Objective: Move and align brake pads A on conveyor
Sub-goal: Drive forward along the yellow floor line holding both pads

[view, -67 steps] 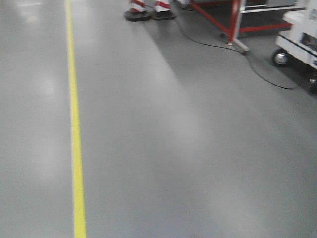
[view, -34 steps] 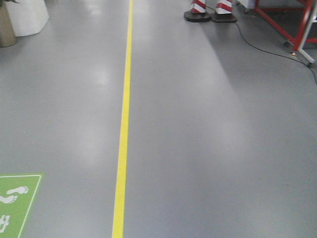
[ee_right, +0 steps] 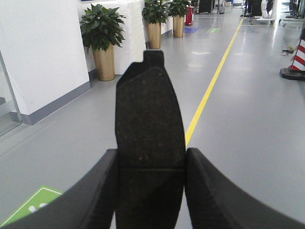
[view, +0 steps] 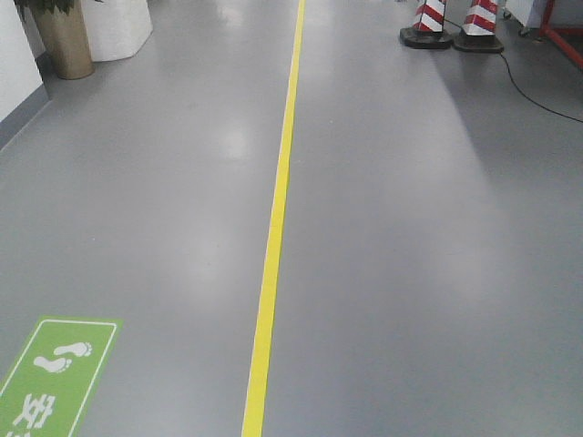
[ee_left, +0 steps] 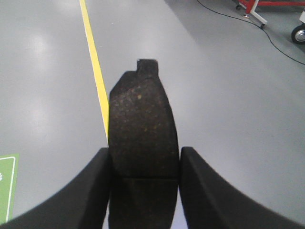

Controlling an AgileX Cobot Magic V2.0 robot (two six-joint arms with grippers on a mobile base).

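Left gripper (ee_left: 144, 153) is clamped on the left pad (ee_left: 142, 119): pad stands on end, tab up, groove low between the fingers. Right gripper (ee_right: 151, 153) is the same, gripping the right pad (ee_right: 150, 114) upright, tab up, groove at finger level. Both pads are in hand above the floor (view: 410, 273), which is smooth, grey and glossy with soft glare patches. In the front view, nearest is a green footprint sign (view: 50, 373) lying flat at lower left. A yellow line (view: 273, 237) runs from bottom centre straight to the top edge. At the far end, right of the line, two red-white cones (view: 428, 25) stand side by side on black bases. A black cable (view: 537, 91) trails from behind them to the right edge, and a red frame (view: 560, 32) shows in the top right corner. Far left, a planter (view: 66, 45) stands by the white wall (view: 14, 73) with a white block (view: 118, 27) just beside it. The left wrist view shows a castor wheel (ee_left: 299, 34) near the red frame. The right wrist view shows more potted plants (ee_right: 162, 19) along the wall, down the hall.
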